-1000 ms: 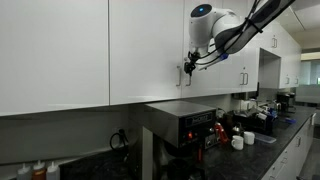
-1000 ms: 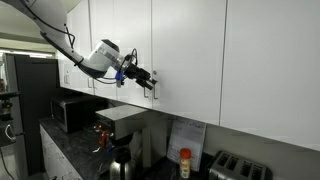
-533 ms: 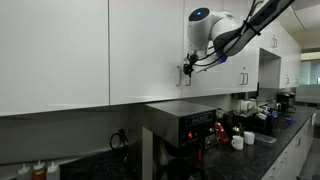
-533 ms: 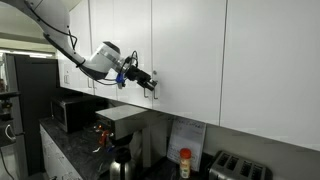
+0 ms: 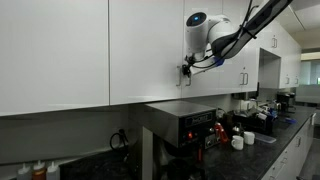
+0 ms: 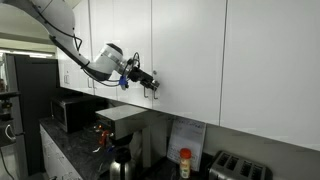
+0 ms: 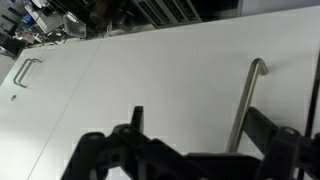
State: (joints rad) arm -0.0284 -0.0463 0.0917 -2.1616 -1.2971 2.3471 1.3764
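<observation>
Jaws spread at handle [image 7: 247, 100], white kitchen cupboard door [image 7: 150, 80].

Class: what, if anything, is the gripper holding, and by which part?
Nothing is held: the gripper is open, its fingers either side of the cabinet handle.

Cabinet door [image 7: 150, 80] looks like plain white laminate, smooth with a soft satin sheen, no grain at all. Its handle [image 7: 245, 105] is a brushed metal bar, dull silver. The gripper [image 7: 200, 128] is matt black, can't tell if plastic or coated metal. Arm shell [image 5: 205, 25] is glossy white plastic. Countertop [image 6: 70, 150] is dark, speckled, stone-like, and the brewer [image 6: 125, 118] has silvery metal casing.
</observation>
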